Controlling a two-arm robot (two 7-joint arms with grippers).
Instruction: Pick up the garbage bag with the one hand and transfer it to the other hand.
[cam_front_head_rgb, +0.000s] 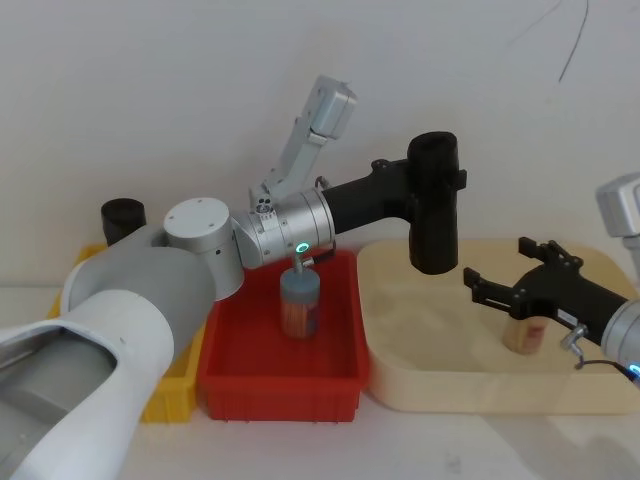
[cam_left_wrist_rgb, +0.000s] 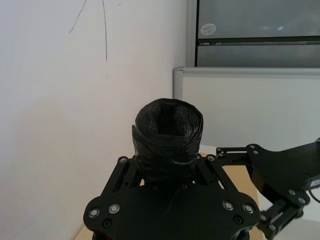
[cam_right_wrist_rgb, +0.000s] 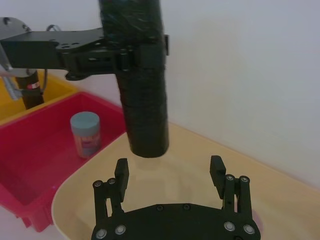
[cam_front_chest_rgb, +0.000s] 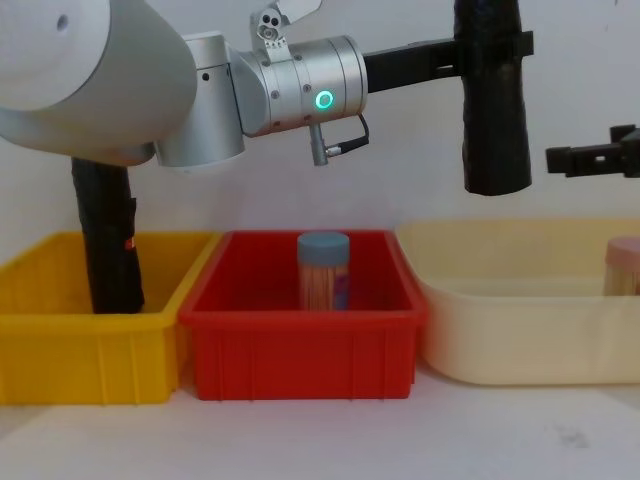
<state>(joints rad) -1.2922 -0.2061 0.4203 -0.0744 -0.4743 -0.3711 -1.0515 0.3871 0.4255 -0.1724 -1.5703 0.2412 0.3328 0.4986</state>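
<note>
1. Your left pincer (cam_front_head_rgb: 437, 183) is shut tight on the garbage bag (cam_front_head_rgb: 433, 235). It grips the bag up high, near the top, so the long bottom part hangs free.
2. The bag stands straight up in the air. It hangs from this pincer over the cream tray (cam_front_head_rgb: 400, 390) and touches nothing under it.
3. Your right pincer (cam_right_wrist_rgb: 170, 169) is wide open and holds nothing. It sits lower than the left pincer and off to one side, near the bag's bottom end but not touching it. Its fingers point at the bag, I think so they can close on the free part.
4. The pick-up looks done. The hand-over is not. You would next need the bag between the right fingers before the left lets go.
5. Under the left arm sits the red bin (cam_front_head_rgb: 280, 385) with a blue-lid jar (cam_front_head_rgb: 299, 300). Farther off, the yellow bin (cam_front_chest_rgb: 60, 350) holds a slim black roll (cam_front_chest_rgb: 108, 240). Leave those alone.
</note>
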